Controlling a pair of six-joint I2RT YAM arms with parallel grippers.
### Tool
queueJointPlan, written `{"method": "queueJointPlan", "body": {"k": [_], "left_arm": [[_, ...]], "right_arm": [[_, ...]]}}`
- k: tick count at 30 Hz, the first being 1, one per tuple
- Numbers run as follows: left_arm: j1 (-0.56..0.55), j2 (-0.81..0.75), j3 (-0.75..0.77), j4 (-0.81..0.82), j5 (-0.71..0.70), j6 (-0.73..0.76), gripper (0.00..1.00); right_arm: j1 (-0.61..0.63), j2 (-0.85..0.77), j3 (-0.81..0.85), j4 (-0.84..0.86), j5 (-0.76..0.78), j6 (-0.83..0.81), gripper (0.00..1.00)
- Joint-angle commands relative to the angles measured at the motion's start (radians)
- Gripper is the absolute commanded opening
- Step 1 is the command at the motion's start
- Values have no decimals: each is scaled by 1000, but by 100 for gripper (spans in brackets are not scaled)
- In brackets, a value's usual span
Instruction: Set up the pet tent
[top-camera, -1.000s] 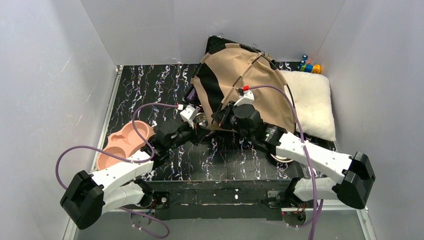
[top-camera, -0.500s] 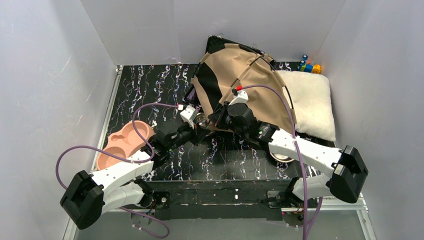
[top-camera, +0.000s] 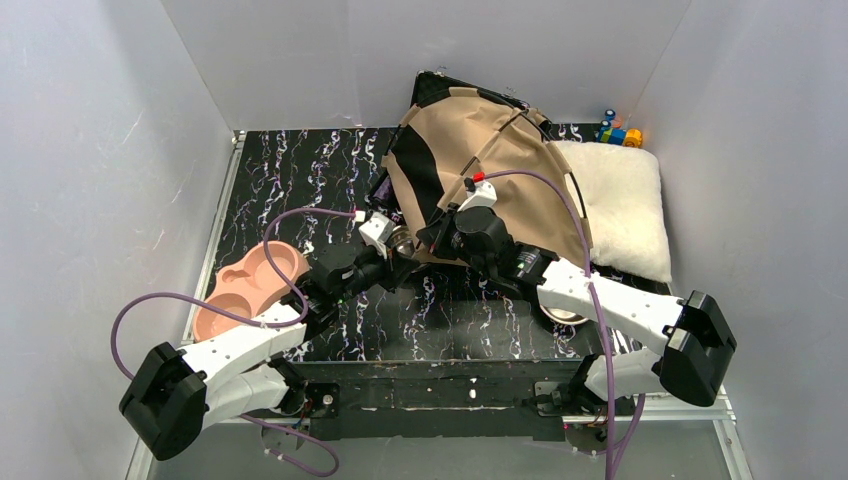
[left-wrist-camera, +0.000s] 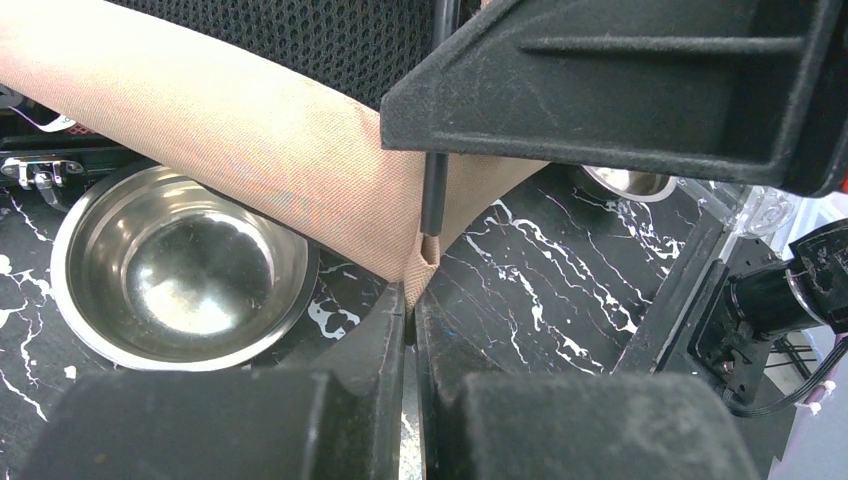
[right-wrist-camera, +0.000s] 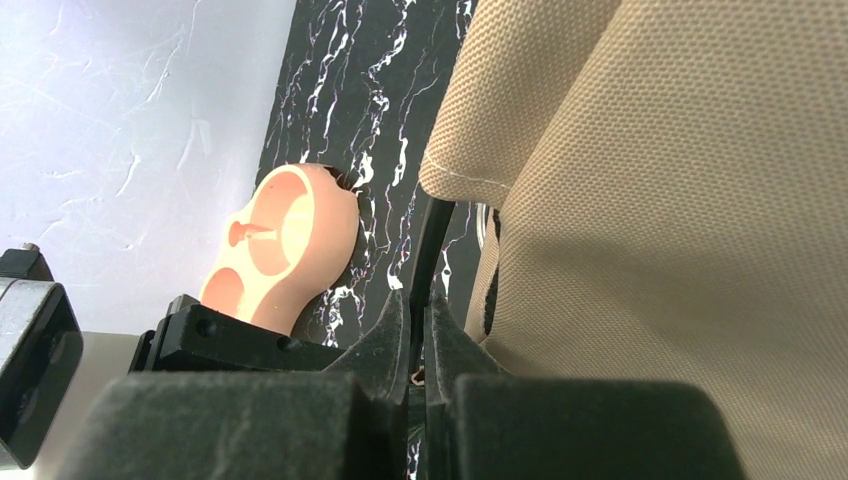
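The pet tent (top-camera: 500, 165) is a tan canvas shell with black poles and a dark mesh opening, leaning at the back middle of the table. My left gripper (top-camera: 408, 256) (left-wrist-camera: 410, 305) is shut on the tent's front corner (left-wrist-camera: 425, 262), where a black pole (left-wrist-camera: 434, 195) runs into the fabric pocket. My right gripper (top-camera: 436, 240) (right-wrist-camera: 417, 315) is shut on that thin black pole (right-wrist-camera: 428, 250) just above the corner, with the tan canvas (right-wrist-camera: 680, 200) right beside its fingers. The two grippers sit almost against each other.
A steel bowl (left-wrist-camera: 180, 270) (top-camera: 403, 240) lies under the tent's edge by my left gripper. A second steel bowl (top-camera: 565, 316) sits under the right forearm. A pink double feeder (top-camera: 250, 288) (right-wrist-camera: 285, 250) is at the left, a fluffy white cushion (top-camera: 625, 205) and small toys (top-camera: 618, 130) at the back right.
The right arm has shifted a little to the left with the pole, closing in on the left gripper. The left arm has barely moved.
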Motion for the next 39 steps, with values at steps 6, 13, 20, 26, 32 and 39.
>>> {"method": "queueJointPlan", "body": {"k": [6,13,20,26,32,39], "left_arm": [[-11,-34,2,10,7,-13,0],[-10,-36,4,7,7,-31,0],[-10,-26,26,3,30,-47,0],[-10,-18,30,0,40,-46,0],[-11,-14,34,12,53,-51,0],[-10,-8,39,10,47,-58,0]], "right_arm": [[-19,-11,-19,-7,68,-36,1],[-19,-12,-38,-13,65,-31,1],[-19,-14,-56,-12,60,-18,1],[-19,-6,-57,-3,55,-17,1],[-16,31,-58,45,33,-23,1],[6,30,-97,73,35,-24,1]]}}
